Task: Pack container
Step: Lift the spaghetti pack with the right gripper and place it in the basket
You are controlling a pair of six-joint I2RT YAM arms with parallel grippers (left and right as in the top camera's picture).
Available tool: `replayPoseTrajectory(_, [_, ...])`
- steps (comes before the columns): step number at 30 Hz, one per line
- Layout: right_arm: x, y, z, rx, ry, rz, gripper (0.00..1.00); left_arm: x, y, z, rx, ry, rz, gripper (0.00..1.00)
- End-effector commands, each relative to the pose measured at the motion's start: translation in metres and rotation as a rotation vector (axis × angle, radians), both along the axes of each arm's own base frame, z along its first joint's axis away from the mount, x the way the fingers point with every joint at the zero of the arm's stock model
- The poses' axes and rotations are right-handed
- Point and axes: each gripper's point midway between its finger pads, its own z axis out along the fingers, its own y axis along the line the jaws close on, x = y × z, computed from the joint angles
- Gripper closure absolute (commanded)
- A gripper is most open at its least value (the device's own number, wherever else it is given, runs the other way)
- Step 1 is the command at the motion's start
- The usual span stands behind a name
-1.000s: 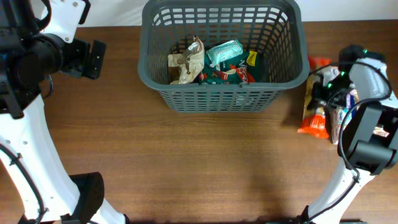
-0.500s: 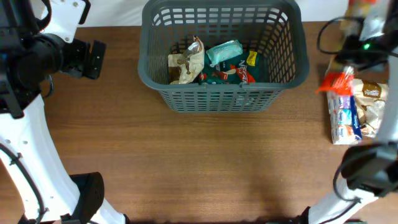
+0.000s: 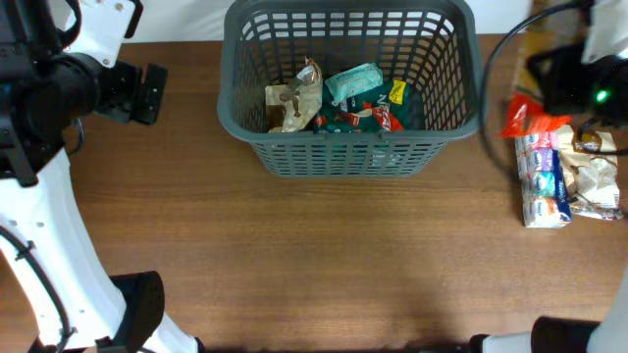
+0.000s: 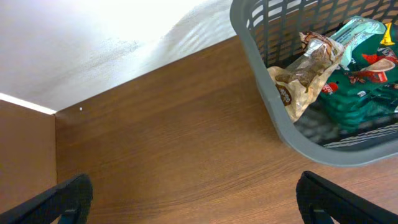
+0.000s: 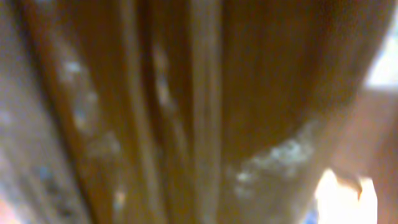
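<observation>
the basket (image 3: 343,155) stands on the wooden table (image 3: 324,255) at the top centre of the overhead view, its far rim close to the table's back edge. inside it lie a crumpled brown pack (image 3: 292,104) on the left, a pale green pack (image 3: 353,82) in the middle, a dark green pack with red print (image 3: 359,119) below that, and a small yellow piece (image 3: 395,91) to the right. all of them rest on the basket's floor, bunched toward the near wall.

the left gripper (image 3: 149,92) hangs at the upper left of the overhead view, well apart from the basket. in its wrist view the left gripper (image 4: 199,205) has its two dark fingertips (image 4: 67,198) at the bottom corners of the frame, spread wide with only bare table (image 4: 174,137) between them. the basket's grey rim (image 4: 267,99) curves down the right side of that view, with the brown pack (image 4: 308,68) leaning against the inner wall.

at the upper right of the overhead view the right gripper (image 3: 551,98) sits over the top of a red-orange pack (image 3: 528,120), just right of the basket. the right wrist view is only a brown blur, and the pincer is clamped on the pack. below it a white and blue pack (image 3: 543,184) lies beside a tan crumpled pack (image 3: 592,178), touching.
</observation>
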Motion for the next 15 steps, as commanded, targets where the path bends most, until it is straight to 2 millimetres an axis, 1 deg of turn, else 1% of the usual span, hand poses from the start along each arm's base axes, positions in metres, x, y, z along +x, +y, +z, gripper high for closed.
replayPoseTrajectory(1, [-0.017, 0.039, 0.020, -0.162, -0.114, 0.254, 0.96, -0.001, 0.002, 0.000, -0.004, 0.000, 0.013, 0.01])
replayPoseTrajectory(2, [-0.019, 0.054, 0.014, -0.231, -0.116, 0.356, 0.96, -0.001, 0.002, 0.000, -0.005, 0.000, 0.013, 0.01])
replayPoseTrajectory(3, [-0.020, 0.063, 0.010, -0.267, -0.116, 0.416, 0.96, -0.001, 0.002, 0.001, -0.004, 0.000, 0.013, 0.01])
replayPoseTrajectory(9, [-0.014, 0.110, -0.015, -0.470, -0.148, 0.744, 0.96, -0.001, 0.002, 0.001, -0.004, 0.000, 0.013, 0.01])
replayPoseTrajectory(13, [-0.001, 0.134, -0.030, -0.569, -0.183, 0.892, 0.96, -0.001, 0.002, 0.001, -0.004, 0.000, 0.013, 0.01])
replayPoseTrajectory(15, [0.016, 0.139, -0.038, -0.626, -0.192, 0.913, 0.96, -0.001, 0.002, 0.001, -0.004, 0.000, 0.013, 0.01])
